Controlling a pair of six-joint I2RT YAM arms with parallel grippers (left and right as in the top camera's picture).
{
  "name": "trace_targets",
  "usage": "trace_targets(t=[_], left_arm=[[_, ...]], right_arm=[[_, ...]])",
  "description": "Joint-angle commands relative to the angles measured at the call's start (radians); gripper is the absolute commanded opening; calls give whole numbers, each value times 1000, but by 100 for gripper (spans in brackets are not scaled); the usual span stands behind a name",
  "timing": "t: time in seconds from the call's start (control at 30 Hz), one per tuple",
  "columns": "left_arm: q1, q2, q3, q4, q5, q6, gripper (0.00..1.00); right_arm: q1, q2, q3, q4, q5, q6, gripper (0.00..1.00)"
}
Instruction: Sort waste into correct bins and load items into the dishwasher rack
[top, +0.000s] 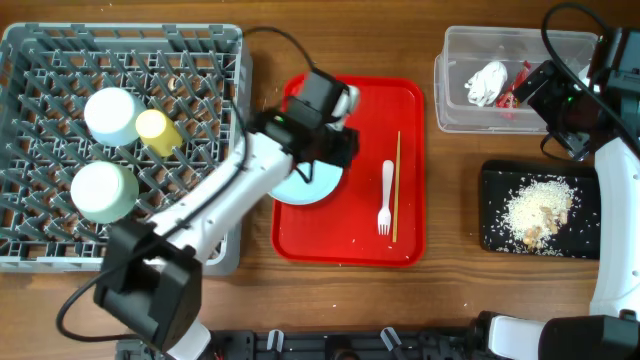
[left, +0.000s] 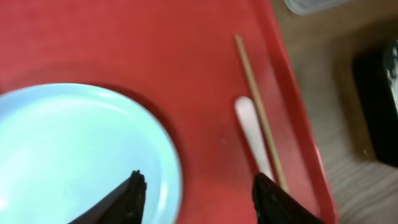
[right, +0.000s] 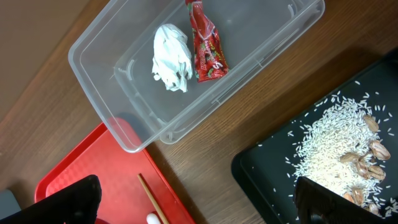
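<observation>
Left gripper (left: 202, 202) jaws parted, hovering over rim of blue plate (left: 74, 149) on red tray (left: 186, 50). Right gripper (right: 199, 202) jaws wide, empty, parked above tabletop (right: 205, 143) between clear tub (right: 106, 68) holding tissue (right: 172, 56) and wrapper (right: 205, 43) and black tray (right: 267, 168) holding scraps (right: 336, 143), waste looks sorted

Bright, even light falls from above, and shadows on the table (top: 450, 295) are soft and faint. The left wrist view is blurred throughout, smearing the blue plate (left: 74, 149) and chopstick (left: 257, 106). The right wrist view is sharp, with a pale sheen on the clear tub (right: 102, 93).
</observation>
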Motion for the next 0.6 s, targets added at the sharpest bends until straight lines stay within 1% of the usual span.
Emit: trace_targets(t=[0.0,0.07,0.3,0.37,0.43,0.47,0.57], left_arm=[[-76,60,-6,-7,-123,-111,49],[-101,85,-6,-7,-176,-130,49],[-179,181,-6,-3,-378,-120,47],[-201,211,-6,-5,-463,-121,46],[-213,233,-6,-5,-499,-122,42],[-214,243,-6,-4,-500,-122,38],[-214,264,-6,-3,-521,-121,36]], right_arm=[[-1,-12,7,0,21,-19,100],[0,-12,7,0,21,-19,100],[-1,-12,7,0,21,-19,100],[-1,-12,7,0,21,-19,100],[-1,-12,7,0,21,-19,100],[-1,-12,7,0,21,-19,100],[-1,-12,7,0,21,-19,100]])
